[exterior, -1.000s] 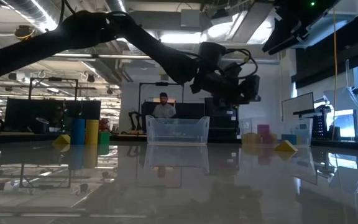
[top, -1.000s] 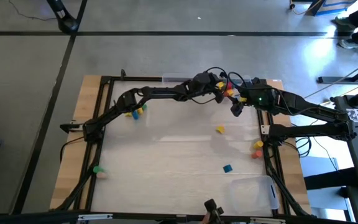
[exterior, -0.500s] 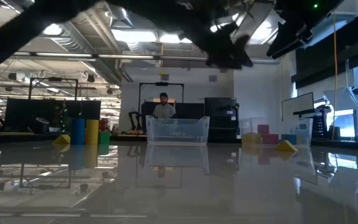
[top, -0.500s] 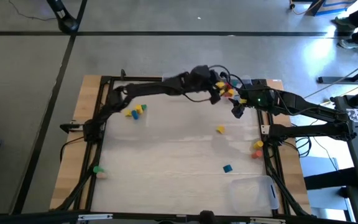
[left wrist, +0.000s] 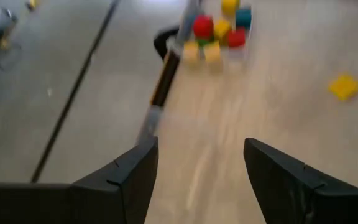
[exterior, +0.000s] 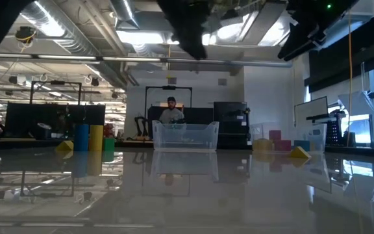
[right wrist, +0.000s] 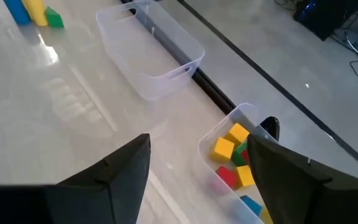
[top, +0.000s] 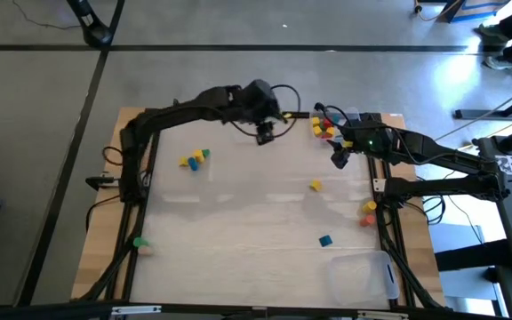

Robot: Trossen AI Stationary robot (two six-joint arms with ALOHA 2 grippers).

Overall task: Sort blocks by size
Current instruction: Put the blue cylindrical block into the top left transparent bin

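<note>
Two grippers, left (top: 266,135) and right (top: 338,158), both part open and empty, blocks (top: 323,127) upper right, between them.

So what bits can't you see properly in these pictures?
- Blocks in the far bin: right wrist view, the right tool's finger covers some.
- Loose blocks: high view, too small to compare sizes.
- Left tool: low view, cut off by the top edge.
- Person: low view, half hidden behind the empty bin.
</note>
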